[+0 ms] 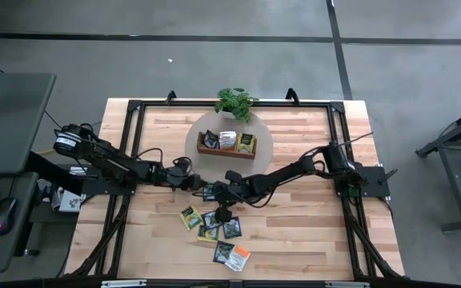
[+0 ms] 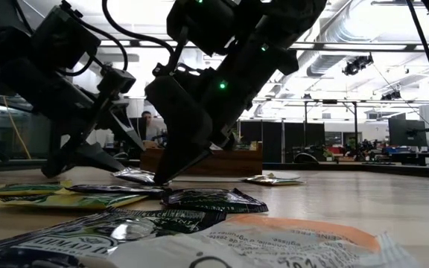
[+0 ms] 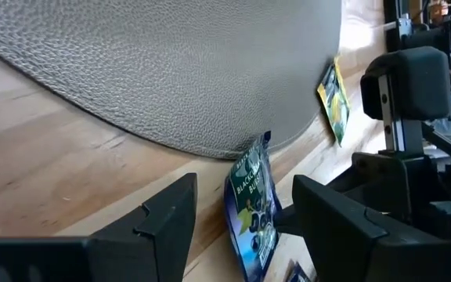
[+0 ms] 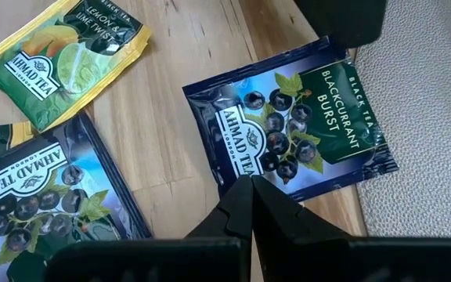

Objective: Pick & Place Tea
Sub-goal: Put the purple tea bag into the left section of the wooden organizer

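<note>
Down at the table's middle, the right end effector (image 4: pixel 250 205) has its fingers pressed together, their tip resting at the near edge of a dark blue tea sachet (image 4: pixel 292 125) labelled "AHMAD TEA LONDON", "BLACKCURRANT BURST" and "BLACK TEA". That sachet lies flat with one corner on the grey round mat (image 4: pixel 429 117). Facing it, the left end effector (image 3: pixel 245 223) stands spread, one finger on either side of the same sachet, apparently not gripping it. Beside the right end effector lie a second blackcurrant sachet (image 4: pixel 45 204) and a yellow-green sachet (image 4: pixel 69 51) reading "AHMAD TEA" and "LEMON & LIME TWIST". Farther out toward the table's front edge, more sachets (image 1: pixel 212 226) are scattered on the wood, the outermost being a dark one and an orange-and-white sachet (image 1: pixel 239 257). Beyond both end effectors, on the mat, sits the brown wooden tray (image 1: pixel 226 150); its compartments hold upright sachets, dark, white and yellow, though their print cannot be read. A small potted plant (image 1: pixel 235 102) stands just behind the tray.
</note>
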`<state>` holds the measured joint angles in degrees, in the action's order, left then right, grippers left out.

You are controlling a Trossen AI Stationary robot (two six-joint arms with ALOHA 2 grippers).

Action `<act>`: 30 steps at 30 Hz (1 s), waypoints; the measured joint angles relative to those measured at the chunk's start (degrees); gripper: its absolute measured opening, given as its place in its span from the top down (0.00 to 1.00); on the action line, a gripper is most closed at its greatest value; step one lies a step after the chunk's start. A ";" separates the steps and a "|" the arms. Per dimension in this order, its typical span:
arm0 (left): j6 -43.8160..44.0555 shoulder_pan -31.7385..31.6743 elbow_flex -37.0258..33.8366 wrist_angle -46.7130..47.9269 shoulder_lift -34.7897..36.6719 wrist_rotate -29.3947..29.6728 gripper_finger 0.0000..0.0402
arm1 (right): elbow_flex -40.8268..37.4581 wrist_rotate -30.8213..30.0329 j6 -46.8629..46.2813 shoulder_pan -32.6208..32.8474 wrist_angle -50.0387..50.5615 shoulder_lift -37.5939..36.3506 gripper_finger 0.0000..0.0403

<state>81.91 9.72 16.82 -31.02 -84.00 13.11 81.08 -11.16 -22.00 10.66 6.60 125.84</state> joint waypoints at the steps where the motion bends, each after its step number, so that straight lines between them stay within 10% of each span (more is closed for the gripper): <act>1: 0.13 0.00 0.00 0.00 0.00 -0.20 0.48 | 0.00 0.02 0.07 0.00 -0.10 0.00 1.00; 30: -2.57 0.00 5.46 -0.31 -6.54 -2.52 0.55 | -0.02 0.22 1.33 0.00 -0.34 0.04 1.00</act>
<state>79.35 9.72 22.28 -31.33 -90.54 10.59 81.06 -10.94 -20.67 10.66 6.26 125.89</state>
